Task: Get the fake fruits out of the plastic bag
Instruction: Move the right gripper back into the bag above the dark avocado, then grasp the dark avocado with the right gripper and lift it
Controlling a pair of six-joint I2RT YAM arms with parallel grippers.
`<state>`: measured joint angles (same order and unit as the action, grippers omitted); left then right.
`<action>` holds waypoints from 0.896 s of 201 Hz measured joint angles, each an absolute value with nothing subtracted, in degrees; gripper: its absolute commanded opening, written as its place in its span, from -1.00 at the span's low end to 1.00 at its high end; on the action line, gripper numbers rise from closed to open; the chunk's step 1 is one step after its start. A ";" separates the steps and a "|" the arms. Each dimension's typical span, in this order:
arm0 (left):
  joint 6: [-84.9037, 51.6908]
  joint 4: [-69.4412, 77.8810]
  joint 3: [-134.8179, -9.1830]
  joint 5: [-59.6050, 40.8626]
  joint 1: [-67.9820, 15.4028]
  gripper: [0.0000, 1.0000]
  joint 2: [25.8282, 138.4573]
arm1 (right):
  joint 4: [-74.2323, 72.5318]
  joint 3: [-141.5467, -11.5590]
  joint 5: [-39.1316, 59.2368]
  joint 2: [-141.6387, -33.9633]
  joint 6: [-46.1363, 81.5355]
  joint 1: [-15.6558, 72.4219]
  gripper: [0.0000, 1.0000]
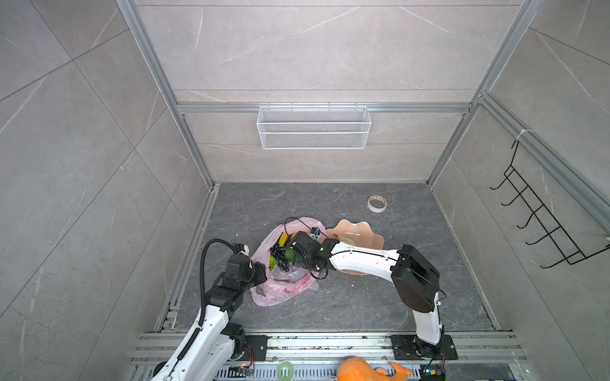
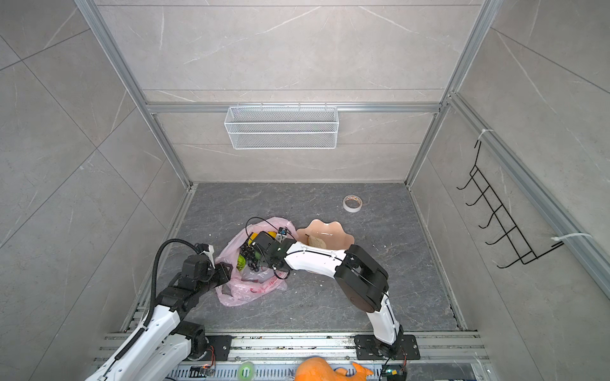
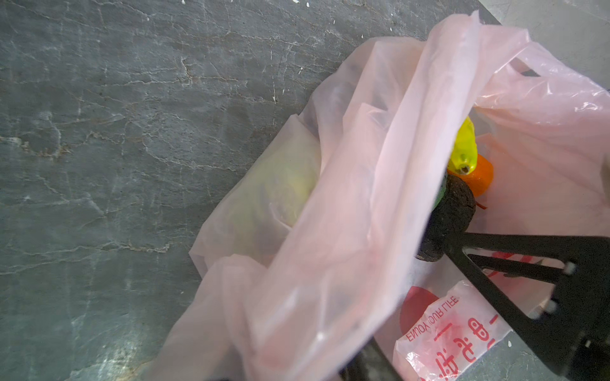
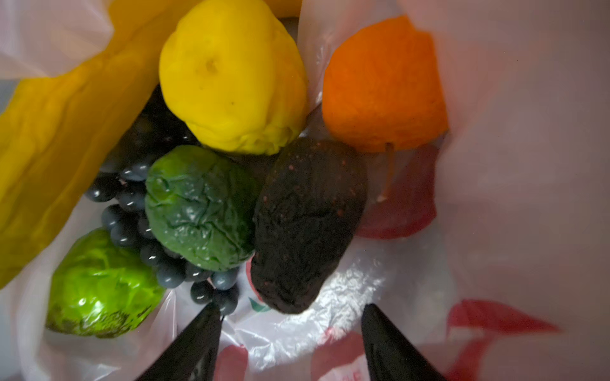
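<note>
The pink plastic bag (image 1: 284, 292) (image 2: 251, 292) lies open on the dark floor. Inside it lie fake fruits: a lemon (image 4: 231, 76), an orange (image 4: 383, 85), a green avocado (image 4: 201, 204), a dark avocado (image 4: 307, 224), a lime-green fruit (image 4: 99, 283), black grapes (image 4: 132, 211) and a banana (image 4: 49, 132). My right gripper (image 4: 292, 315) (image 1: 290, 254) reaches into the bag, open, its tips either side of the dark avocado's near end without touching it. My left gripper (image 1: 262, 272) (image 2: 227, 272) holds the bag's left rim raised; film (image 3: 330, 264) hides its jaws in the left wrist view.
A peach scalloped plate (image 1: 363, 227) with a pale beige piece (image 2: 317, 243) stands right of the bag, partly under my right arm. A tape roll (image 1: 377, 203) lies at the back right. A wire basket (image 1: 313, 127) hangs on the back wall. An orange object (image 1: 359, 371) sits at the front edge.
</note>
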<state>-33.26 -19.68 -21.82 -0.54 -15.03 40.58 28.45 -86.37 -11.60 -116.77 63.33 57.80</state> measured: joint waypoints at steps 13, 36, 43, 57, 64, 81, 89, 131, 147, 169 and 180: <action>-33.26 -19.68 -21.82 -0.56 -15.03 -0.34 40.40 | 28.99 -87.44 -11.88 -118.08 63.33 57.80 0.39; -33.26 -19.66 -21.82 -0.56 -15.05 -0.33 40.32 | 30.04 -88.49 -12.25 -119.57 63.33 57.80 0.37; -33.26 -19.68 -21.82 -0.54 -15.03 -0.33 40.32 | 30.35 -88.82 -12.45 -120.03 63.33 57.80 0.36; -33.26 -19.66 -21.82 -0.56 -15.03 -0.33 40.32 | 31.35 -89.47 -13.15 -120.73 63.31 57.80 0.35; -33.26 -19.68 -21.82 -0.56 -15.03 -0.32 40.32 | 31.99 -89.76 -13.58 -120.95 63.31 57.80 0.34; -33.26 -19.68 -21.82 -0.56 -15.05 -0.32 40.29 | 33.19 -90.02 -14.79 -121.01 63.37 57.80 0.30; -33.26 -19.66 -21.82 -0.56 -15.05 -0.32 40.27 | 33.47 -90.02 -15.22 -121.01 63.37 57.80 0.28; -33.26 -19.68 -21.80 -0.56 -15.05 -0.31 39.99 | 35.66 -92.09 -16.56 -122.23 63.18 57.80 0.28; -33.26 -19.66 -21.80 -0.56 -15.11 -0.31 39.92 | 36.42 -93.45 -16.84 -123.04 62.92 57.80 0.24; -33.26 -19.64 -21.65 -0.58 -15.14 -0.31 39.66 | 37.17 -94.76 -17.43 -123.83 62.11 57.80 0.19; -33.26 -19.64 -21.50 -0.58 -15.14 -0.31 39.55 | 37.74 -95.29 -17.80 -124.20 61.56 57.80 0.13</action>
